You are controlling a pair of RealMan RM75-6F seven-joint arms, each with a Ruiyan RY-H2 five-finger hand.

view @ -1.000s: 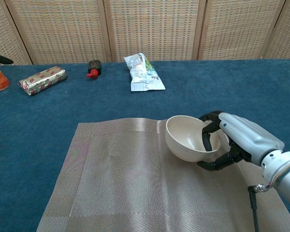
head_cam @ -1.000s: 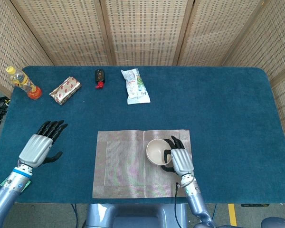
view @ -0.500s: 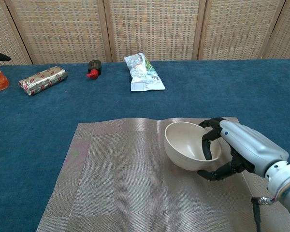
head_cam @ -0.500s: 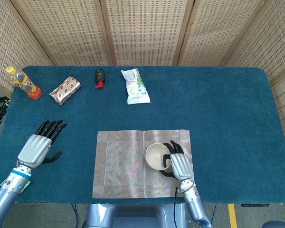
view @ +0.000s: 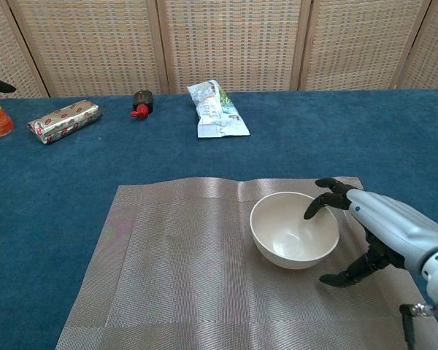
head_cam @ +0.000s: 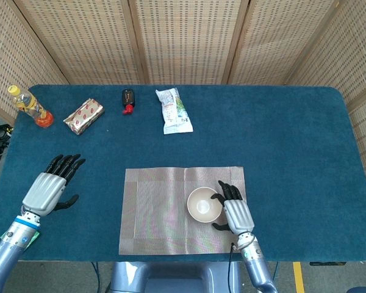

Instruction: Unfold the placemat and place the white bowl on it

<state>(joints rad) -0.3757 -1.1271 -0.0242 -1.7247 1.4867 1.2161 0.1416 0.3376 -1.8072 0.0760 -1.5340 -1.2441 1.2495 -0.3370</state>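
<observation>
The white bowl [head_cam: 203,204] [view: 294,229] sits upright on the placemat [head_cam: 155,210] [view: 182,270], over on the mat's right half, a bit below the middle in the head view. The placemat lies flat and fully spread on the blue table [head_cam: 280,140] [view: 365,138], near the front edge.

Right hand [head_cam: 235,212] [view: 383,226] is just beside the bowl on its right, fingers spread apart and holding nothing. In the chest view the dark fingertips [view: 317,205] hang right at the bowl's rim, and the thumb pokes out lower down next to the bowl's base. Can't really tell if a fingertip is touching the rim or just above it, it's that close.

Left hand [head_cam: 49,186] is well apart from all that, over the bare table to the left of the mat, fingers apart and nothing in it. Only the head view shows all of it.

Along the back of the table there's a small bottle [head_cam: 29,106] at the far left, a foil-wrapped packet [head_cam: 83,115] [view: 64,120], a little black and red thing [head_cam: 128,101] [view: 141,102], and a white snack bag [head_cam: 174,110] [view: 215,109]. Woven screen panels [head_cam: 183,36] [view: 226,40] stand behind the table.
</observation>
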